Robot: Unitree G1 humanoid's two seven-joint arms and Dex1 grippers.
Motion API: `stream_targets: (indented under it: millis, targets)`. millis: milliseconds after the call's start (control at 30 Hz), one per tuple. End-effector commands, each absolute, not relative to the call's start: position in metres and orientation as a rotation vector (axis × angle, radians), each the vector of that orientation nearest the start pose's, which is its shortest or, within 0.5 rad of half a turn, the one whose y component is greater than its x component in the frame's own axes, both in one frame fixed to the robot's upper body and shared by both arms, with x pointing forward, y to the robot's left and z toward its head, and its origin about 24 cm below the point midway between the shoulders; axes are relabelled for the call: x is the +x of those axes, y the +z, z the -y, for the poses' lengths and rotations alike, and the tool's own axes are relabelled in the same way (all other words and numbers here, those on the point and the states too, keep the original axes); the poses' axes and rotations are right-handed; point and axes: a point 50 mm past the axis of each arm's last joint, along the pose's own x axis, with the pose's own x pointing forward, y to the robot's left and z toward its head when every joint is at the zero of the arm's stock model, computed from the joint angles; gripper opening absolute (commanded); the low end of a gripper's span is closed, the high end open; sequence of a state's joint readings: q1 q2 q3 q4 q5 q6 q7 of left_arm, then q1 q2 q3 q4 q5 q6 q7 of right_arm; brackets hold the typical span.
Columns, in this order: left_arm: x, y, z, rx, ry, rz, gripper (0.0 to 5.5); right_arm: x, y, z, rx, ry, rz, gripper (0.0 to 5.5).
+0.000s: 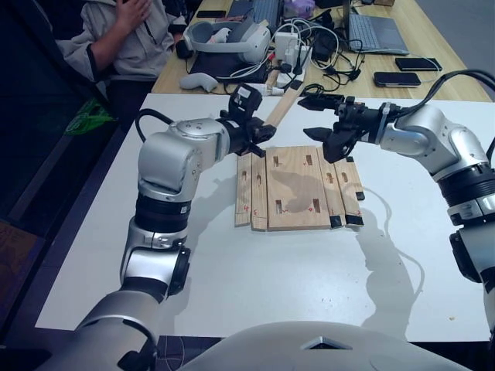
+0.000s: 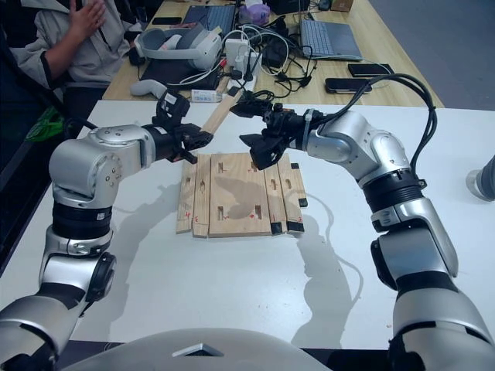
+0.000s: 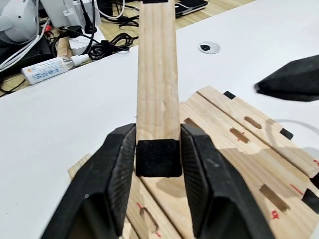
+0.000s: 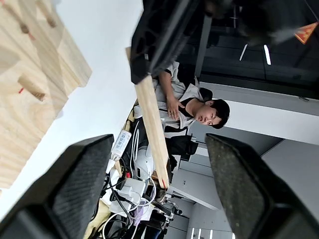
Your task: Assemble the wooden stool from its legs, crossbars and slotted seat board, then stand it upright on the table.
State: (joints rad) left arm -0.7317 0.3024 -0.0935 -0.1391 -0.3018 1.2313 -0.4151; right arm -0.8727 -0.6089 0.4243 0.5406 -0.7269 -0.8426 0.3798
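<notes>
White counter (image 1: 232,270), slotted seat board (image 1: 298,185) flat at its middle, slots up, ready for pegging. Pinches a black-capped leg (image 3: 157,74) in the left end effector (image 3: 158,149), slanting up over the board's far left corner, probably lining up with a slot. Keeps the right end effector (image 1: 332,145) spread above the far edge, holding nothing. Loose wooden pieces (image 1: 251,189) touching both sides. Cluttered desk (image 1: 193,66) behind, well apart.

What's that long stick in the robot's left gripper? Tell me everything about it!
The wooden stick is a long, flat strip of pale wood with visible grain and a black cap on each end. The left gripper is shut on one capped end, holding the stick raised and slanted beyond the seat board, its other end pointing toward the cluttered desk.
</notes>
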Motion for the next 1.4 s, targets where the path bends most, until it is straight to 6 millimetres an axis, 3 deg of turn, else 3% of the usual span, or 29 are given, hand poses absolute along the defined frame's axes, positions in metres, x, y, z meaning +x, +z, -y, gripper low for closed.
stream_targets:
  millis: [33, 333, 533, 900, 1400]
  targets:
    - [0.318, 0.181, -0.1, 0.055, -0.675, -0.484, 1.31, 0.345, 0.167, 0.116, -1.713, 0.957, 0.719, 3.41]
    - [0.312, 0.192, -0.088, 0.005, -0.702, -0.547, 1.31, 0.35, 0.147, 0.104, -1.73, 0.945, 0.717, 3.41]
    - [0.308, 0.193, -0.08, 0.009, -0.729, -0.562, 1.31, 0.348, 0.14, 0.093, -1.71, 0.963, 0.737, 2.31]
    - [0.297, 0.194, -0.068, -0.021, -0.794, -0.585, 1.31, 0.353, 0.137, 0.089, -1.705, 0.939, 0.721, 0.45]
    - [0.296, 0.193, -0.071, -0.074, -0.758, -0.551, 1.31, 0.348, 0.129, 0.088, -1.611, 0.968, 0.65, 0.38]
